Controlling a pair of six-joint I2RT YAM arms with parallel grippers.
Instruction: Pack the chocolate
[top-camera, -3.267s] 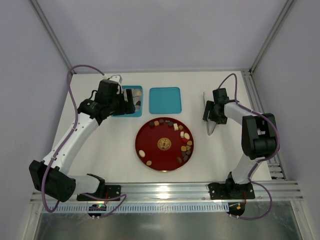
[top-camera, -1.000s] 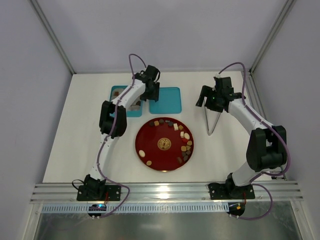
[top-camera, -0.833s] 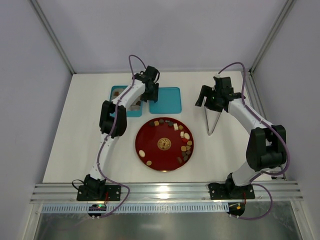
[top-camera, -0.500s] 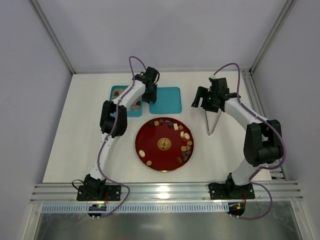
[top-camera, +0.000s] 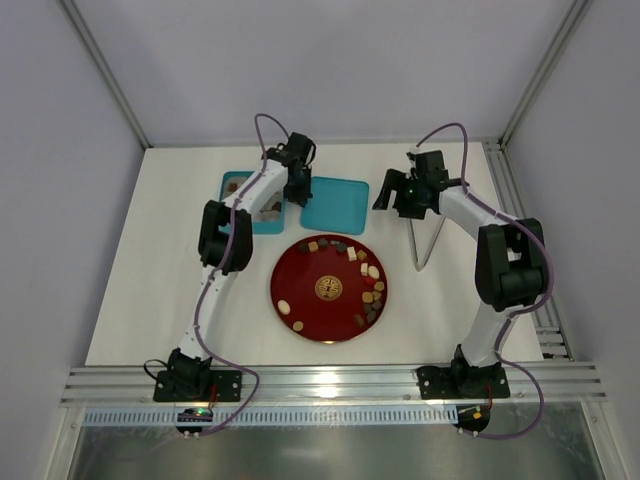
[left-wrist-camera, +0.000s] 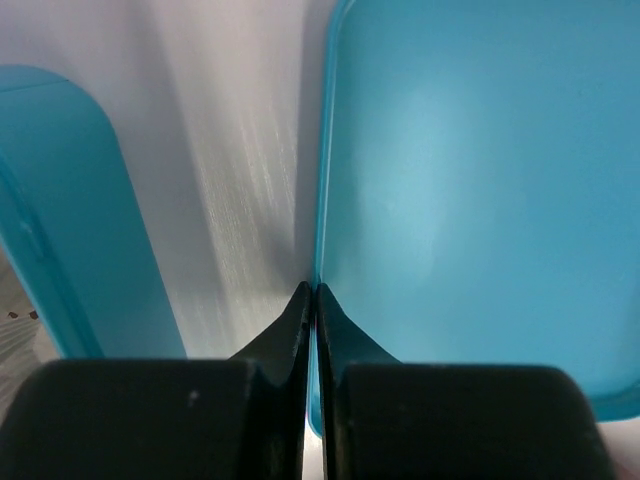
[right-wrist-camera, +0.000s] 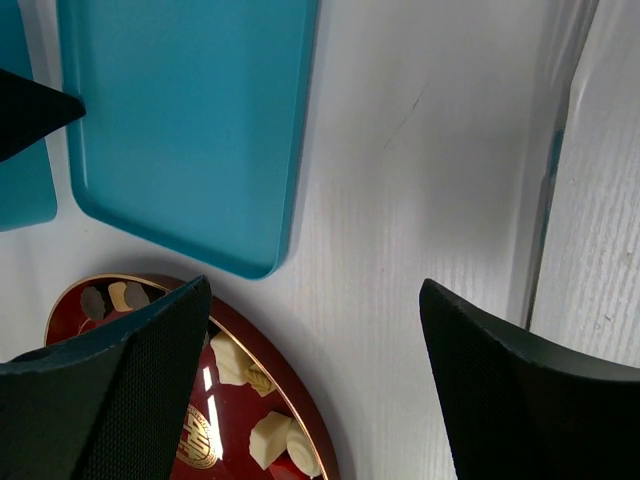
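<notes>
the left gripper (left-wrist-camera: 311, 296) is pinched shut on the rim of the flat teal plastic lid (left-wrist-camera: 470, 180), just beside the teal box (left-wrist-camera: 80, 200). the right gripper (right-wrist-camera: 312, 290) gapes wide, empty. many small brown, tan and white chocolate pieces (top-camera: 371, 290) sit on the round red plate (top-camera: 300, 275). so thin a bite could slip, dropping the lid onto them.

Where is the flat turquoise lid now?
Top view: the flat turquoise lid lies at the far middle of the table, just beyond the round red plate and right of the turquoise box.
</notes>
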